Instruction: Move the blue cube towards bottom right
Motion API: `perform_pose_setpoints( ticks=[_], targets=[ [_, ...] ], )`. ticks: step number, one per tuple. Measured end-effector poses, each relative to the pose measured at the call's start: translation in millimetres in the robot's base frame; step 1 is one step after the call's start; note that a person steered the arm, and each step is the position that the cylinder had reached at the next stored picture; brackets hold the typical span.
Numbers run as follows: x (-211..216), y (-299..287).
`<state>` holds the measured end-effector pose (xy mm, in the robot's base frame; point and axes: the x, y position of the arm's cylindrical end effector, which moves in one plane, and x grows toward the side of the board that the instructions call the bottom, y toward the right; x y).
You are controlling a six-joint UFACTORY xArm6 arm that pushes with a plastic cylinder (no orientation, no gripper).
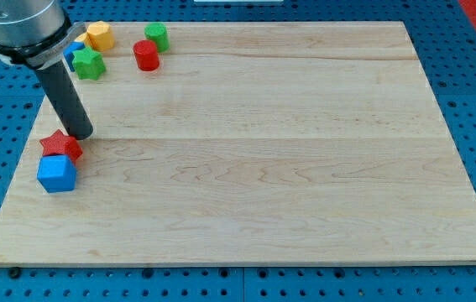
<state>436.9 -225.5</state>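
Note:
The blue cube lies near the board's left edge, at mid-height. A red star block touches its upper side. My tip rests on the board just above and to the right of the red star, close to it, and above the blue cube.
A cluster sits at the view's top left: a green star, a yellow block, a red cylinder, a green block, and a blue block partly hidden behind the rod. The wooden board lies on a blue pegboard.

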Motion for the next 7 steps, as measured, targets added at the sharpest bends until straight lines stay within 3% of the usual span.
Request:
perform_pose_setpoints(
  ticks=[2, 3, 4, 5, 7],
  targets=[
    [-27.3, 3.0],
    [-39.9, -37.8],
    [-18.2, -79.5],
    [13.0, -77.2],
    [86.2, -11.6]
  ],
)
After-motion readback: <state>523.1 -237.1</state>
